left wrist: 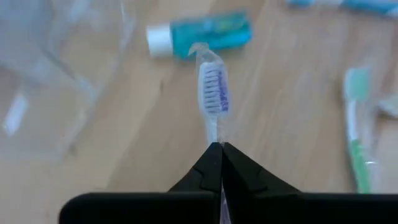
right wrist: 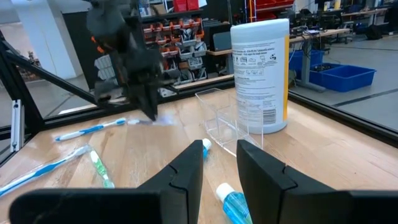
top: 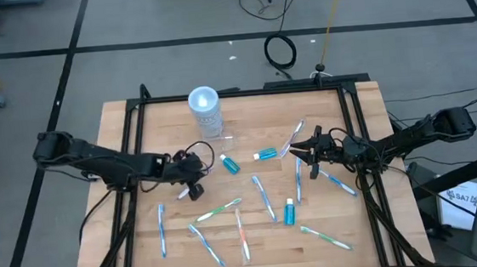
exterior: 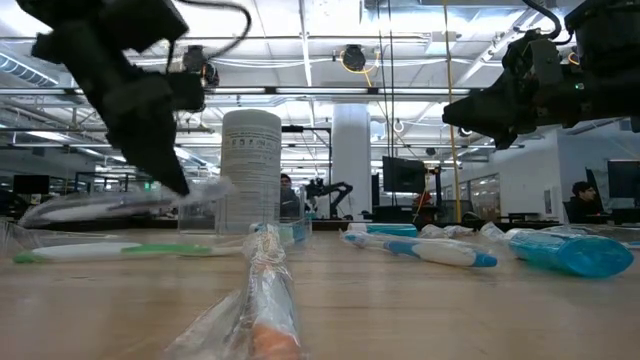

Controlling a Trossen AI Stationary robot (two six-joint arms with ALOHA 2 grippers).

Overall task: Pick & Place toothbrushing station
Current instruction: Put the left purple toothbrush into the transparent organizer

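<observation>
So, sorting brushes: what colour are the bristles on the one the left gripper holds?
Purple bristles, clearest in the left wrist view.

clear glossy plastic station (top: 206,112) on matt wooden table (top: 179,249).

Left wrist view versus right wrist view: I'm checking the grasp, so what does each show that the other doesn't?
Only the left wrist view shows close up the left gripper shut on the wrapped purple-bristled toothbrush. Only the right wrist view shows the right gripper, its fingers apart and empty, and the tall white-labelled cylinder. Both show the clear plastic tray and a teal toothpaste tube on the wooden table.
</observation>
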